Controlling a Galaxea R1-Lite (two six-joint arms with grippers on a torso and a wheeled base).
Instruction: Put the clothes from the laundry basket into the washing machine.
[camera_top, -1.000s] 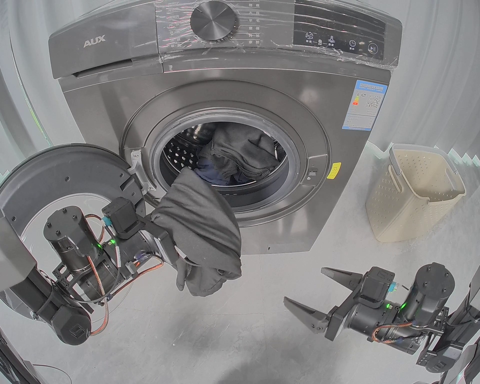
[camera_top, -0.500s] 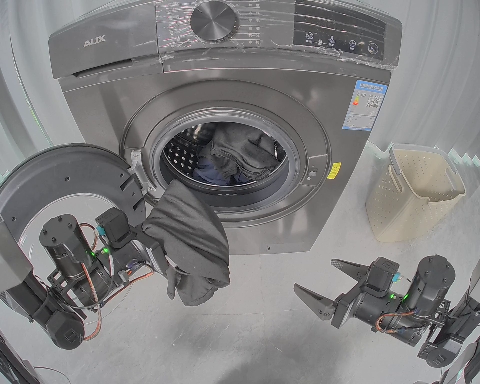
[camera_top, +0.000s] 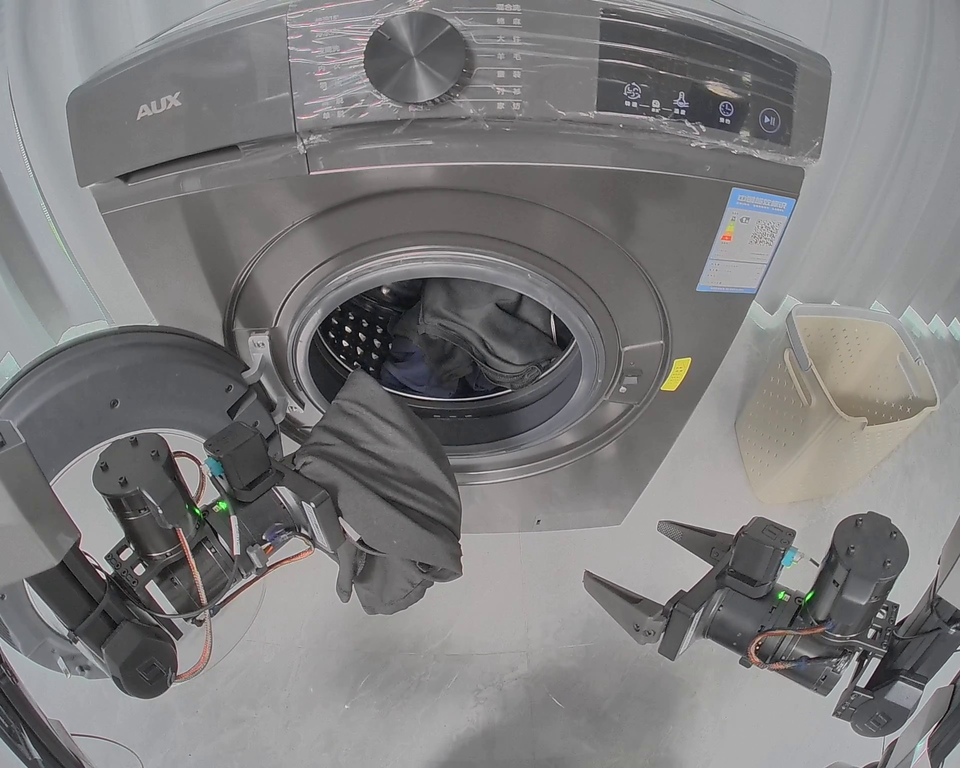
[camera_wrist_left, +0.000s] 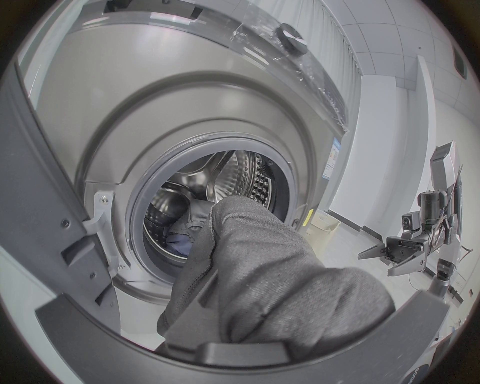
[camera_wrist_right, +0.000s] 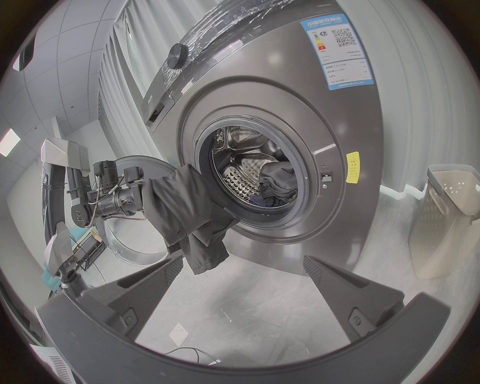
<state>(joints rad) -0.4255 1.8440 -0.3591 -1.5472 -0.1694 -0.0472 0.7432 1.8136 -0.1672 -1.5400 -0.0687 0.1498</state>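
While my left gripper (camera_top: 335, 505) pinched a dark garment (camera_top: 390, 480), the cloth hung from it in a heavy fold just before the lower left rim of the washing machine (camera_top: 560, 220); whether it touched that rim I could not tell; it had not yet gone through the opening. The door (camera_top: 120, 370) stood swung wide on my left; inside the drum (camera_top: 350, 325) lay a heap of dark clothes (camera_top: 485, 325) with something blue beneath; so part of the job looked done. My right gripper (camera_top: 628, 553) hung low over the floor, well apart from the machine, its fingers spread and holding nothing. The laundry basket (camera_top: 850, 400) stood on the floor to the right of the machine; what I saw of its inside was bare wall; I judged this garment among the last, with only the push into the drum left for it.
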